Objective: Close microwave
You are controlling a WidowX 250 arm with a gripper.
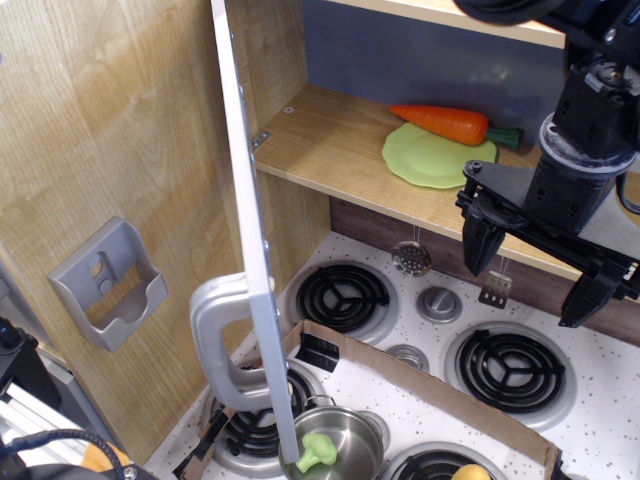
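One microwave (330, 150), a wooden compartment above the stove, stands open; its one grey door (255, 250) swings out edge-on toward the camera, with one loop handle (222, 340) on its outer face. Inside lie one green plate (435, 160) and one carrot (445, 122). One gripper (530, 275) hangs at right, fingers spread wide, holding nothing, well apart from the door. Four burners (345, 297) show below, with one steel pot (340, 445) and one grey bracket (110, 285) on the side panel.

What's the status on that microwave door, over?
Gripper open, empty, clear of door. Microwave door wide open, edge-on. Plate and carrot inside on shelf, not blocking.
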